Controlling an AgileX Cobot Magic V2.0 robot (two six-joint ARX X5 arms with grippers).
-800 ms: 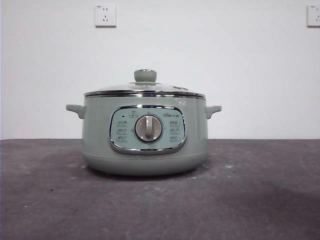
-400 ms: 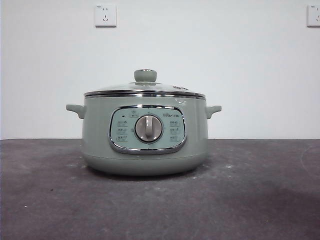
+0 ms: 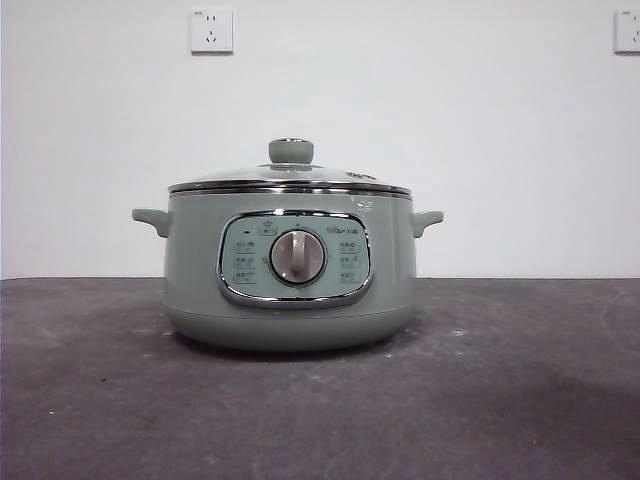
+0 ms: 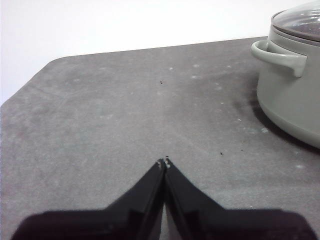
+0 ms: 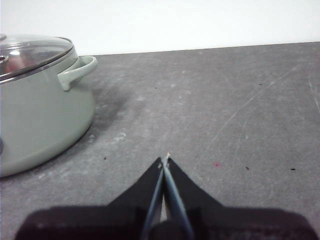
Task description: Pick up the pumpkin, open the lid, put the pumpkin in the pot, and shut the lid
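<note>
The sage-green pot (image 3: 290, 270) stands mid-table with its silver dial facing the front camera. The glass lid (image 3: 290, 178) with its green knob sits flat on the pot's rim. Through the lid (image 5: 30, 52) in the right wrist view a reddish blur shows; I cannot tell if it is the pumpkin, which is otherwise hidden. My left gripper (image 4: 164, 162) is shut and empty over bare table, well off from the pot's handle (image 4: 277, 52). On the pot's other side, my right gripper (image 5: 164, 159) is shut and empty, away from that handle (image 5: 80, 70). Neither arm shows in the front view.
The dark grey tabletop (image 3: 500, 400) spreads around the pot on both sides. A white wall with two sockets (image 3: 211, 30) stands behind. The table's rounded corner (image 4: 45, 65) shows in the left wrist view.
</note>
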